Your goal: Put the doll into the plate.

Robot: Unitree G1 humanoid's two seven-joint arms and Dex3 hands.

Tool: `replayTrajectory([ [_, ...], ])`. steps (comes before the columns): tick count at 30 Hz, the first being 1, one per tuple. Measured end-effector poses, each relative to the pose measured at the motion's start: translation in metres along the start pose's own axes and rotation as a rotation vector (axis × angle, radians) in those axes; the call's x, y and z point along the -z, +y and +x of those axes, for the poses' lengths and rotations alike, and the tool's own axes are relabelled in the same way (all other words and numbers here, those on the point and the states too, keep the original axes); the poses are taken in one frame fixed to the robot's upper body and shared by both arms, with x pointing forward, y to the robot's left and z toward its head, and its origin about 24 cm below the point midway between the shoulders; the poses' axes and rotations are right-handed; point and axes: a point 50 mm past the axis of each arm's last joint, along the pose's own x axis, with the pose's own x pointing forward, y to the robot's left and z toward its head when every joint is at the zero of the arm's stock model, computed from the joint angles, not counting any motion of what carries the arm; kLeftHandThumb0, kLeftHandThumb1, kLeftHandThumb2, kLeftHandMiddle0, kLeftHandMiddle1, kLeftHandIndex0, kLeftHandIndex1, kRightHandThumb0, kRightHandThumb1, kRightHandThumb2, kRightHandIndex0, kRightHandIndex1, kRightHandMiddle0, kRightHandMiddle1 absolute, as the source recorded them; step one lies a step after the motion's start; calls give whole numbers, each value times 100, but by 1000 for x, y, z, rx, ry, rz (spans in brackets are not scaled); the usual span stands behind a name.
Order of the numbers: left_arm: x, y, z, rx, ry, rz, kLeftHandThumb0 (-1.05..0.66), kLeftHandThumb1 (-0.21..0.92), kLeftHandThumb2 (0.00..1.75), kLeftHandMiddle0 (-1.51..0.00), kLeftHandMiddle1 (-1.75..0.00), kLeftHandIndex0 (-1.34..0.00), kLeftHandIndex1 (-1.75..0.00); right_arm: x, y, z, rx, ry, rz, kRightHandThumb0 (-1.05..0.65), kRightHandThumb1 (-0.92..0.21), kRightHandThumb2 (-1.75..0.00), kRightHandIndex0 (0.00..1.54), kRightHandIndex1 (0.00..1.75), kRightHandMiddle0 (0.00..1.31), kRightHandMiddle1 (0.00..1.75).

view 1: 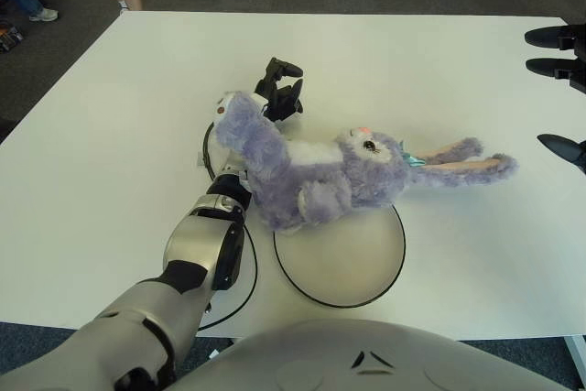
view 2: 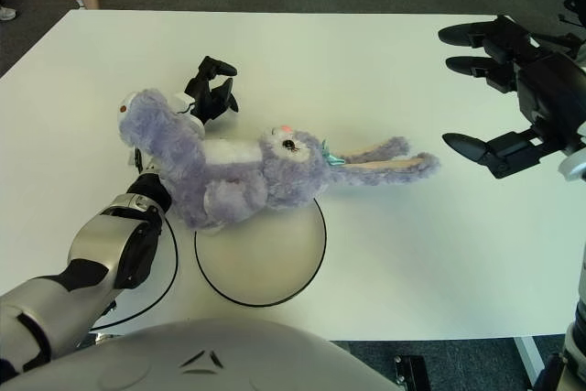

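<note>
doll (view 1: 320, 176) lies across the far rim of the plate (view 1: 341, 267), body half over it, ears trailing to the plate's right. i'd drag the body toward the plate's middle, tucking the ears in. left hand (view 1: 282, 89), beyond the plate, curled against the doll's leg; right hand (view 2: 513, 84) spread, holding nothing, far right.

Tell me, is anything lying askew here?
Yes. The doll lies mostly off the plate, only overlapping its far rim; its ears stretch over the table toward the open right hand.
</note>
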Motion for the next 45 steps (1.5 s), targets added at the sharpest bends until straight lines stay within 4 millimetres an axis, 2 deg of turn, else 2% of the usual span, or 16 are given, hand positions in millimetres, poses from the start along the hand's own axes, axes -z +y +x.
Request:
replayTrajectory([
  [36,-2,-1,0,4,-17,12,-34,92,54,-82,-174,-18,-175,1,2,-2,-14,2,12,-9,-4,-125,17,30,0,62],
  [39,-1,-1,0,2,-16,12,-34,92,54,-82,-175,-18,-175,5,7,3,65,8,-19,-2,-11,-131,16,44,0,84],
  [45,-1,-2,0,4,-16,11,-34,92,54,-84,-175,-18,-175,34,38,20,265,89,-4,-3,-12,-131,15,52,0,93],
])
